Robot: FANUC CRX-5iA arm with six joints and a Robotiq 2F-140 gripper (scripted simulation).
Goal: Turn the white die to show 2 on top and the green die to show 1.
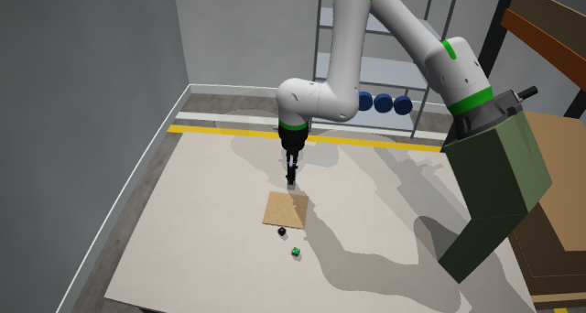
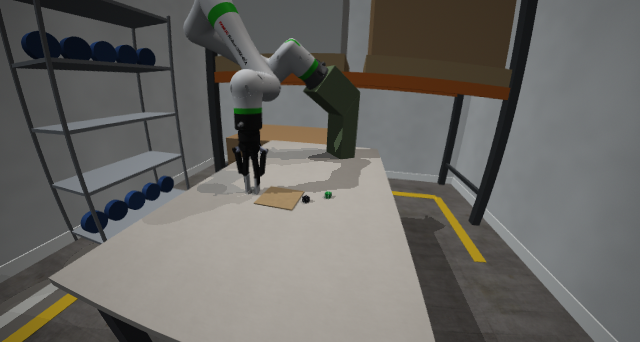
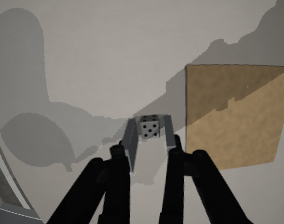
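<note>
The white die (image 3: 149, 129) stands off the mat, with a five-pip face toward the wrist camera; the fingers hide it in the top and exterior views. My gripper (image 1: 291, 185) (image 2: 252, 191) (image 3: 150, 127) points down and is open, its fingertips on either side of the white die with a small gap at each. The tan mat (image 1: 278, 210) (image 2: 279, 198) (image 3: 228, 135) lies flat beside them. The black die (image 1: 282, 231) (image 2: 306, 199) lies on the table just off the mat's edge. The green die (image 1: 296, 252) (image 2: 328, 195) lies farther out. Their pips are too small to read.
The table (image 1: 201, 240) (image 2: 300, 262) carries the mat and dice. The green arm pedestal (image 1: 494, 176) (image 2: 344, 117) stands at one end. A metal shelf (image 1: 389, 70) (image 2: 117, 172) with blue round objects stands beyond the table's edge.
</note>
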